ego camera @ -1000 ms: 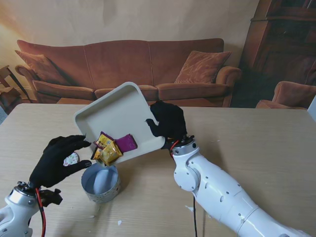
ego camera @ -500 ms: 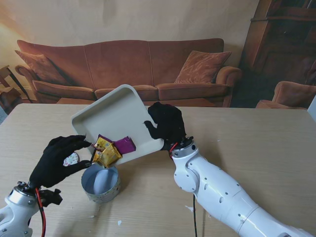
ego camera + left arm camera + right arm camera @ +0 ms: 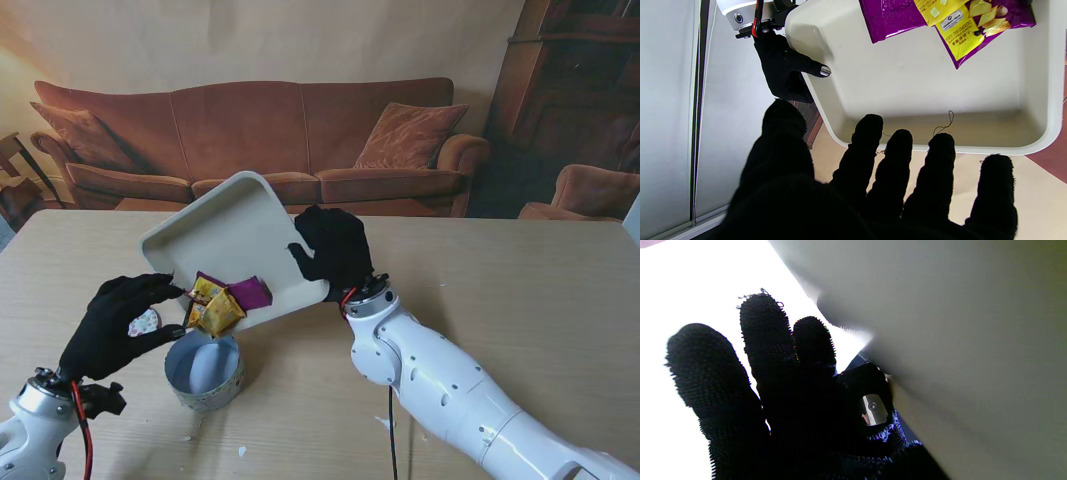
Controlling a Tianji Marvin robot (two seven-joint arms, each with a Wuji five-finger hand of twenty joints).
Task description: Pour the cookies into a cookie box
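Mid-pour: right hand [image 3: 335,248] grips the tilted tray [image 3: 235,230], cookie packets [image 3: 226,301] bunched at its lower edge over the cookie box [image 3: 204,371] near the tabletop's near-left. Left hand [image 3: 118,325], fingers spread, apparently empty. Next: steeper tilt.

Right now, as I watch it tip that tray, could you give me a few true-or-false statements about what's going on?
1. The right hand holds the tray tilted. True.
2. The packets have all dropped into the tin. False: they lie at the tray's low edge.
3. The left hand grips the tin. False: it is open beside the tray, fingers apart.
4. The tin sits open under the tray's low corner. True.
5. The packets are yellow and purple. True.
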